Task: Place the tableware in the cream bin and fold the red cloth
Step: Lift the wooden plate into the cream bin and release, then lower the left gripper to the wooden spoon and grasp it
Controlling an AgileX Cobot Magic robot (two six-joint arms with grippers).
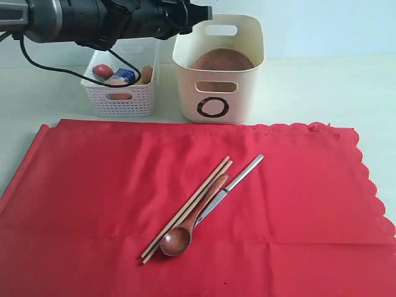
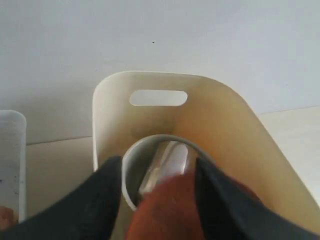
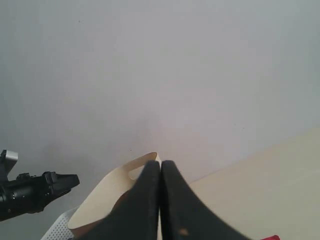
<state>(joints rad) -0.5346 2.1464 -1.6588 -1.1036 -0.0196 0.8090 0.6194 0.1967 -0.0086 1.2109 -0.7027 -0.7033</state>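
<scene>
The cream bin [image 1: 230, 93] stands behind the red cloth [image 1: 93, 204], with the brown plate [image 1: 223, 60] leaning inside it. My left gripper [image 1: 201, 12] hovers over the bin's rim. In the left wrist view its jaws [image 2: 159, 162] stand apart, and the steel cup [image 2: 167, 157] lies down in the bin [image 2: 220, 125] behind the plate [image 2: 167, 210]. On the cloth lie the wooden chopsticks [image 1: 189, 207], the wooden spoon [image 1: 179, 238] and the metal-handled utensil [image 1: 238, 179]. My right gripper [image 3: 160, 167] is shut on nothing and is out of the exterior view.
A white lattice basket [image 1: 124, 99] with food items stands left of the cream bin, under my left arm. The cloth's scalloped edge [image 1: 371, 185] runs along the right side. Pale tabletop [image 1: 322, 86] lies right of the bin.
</scene>
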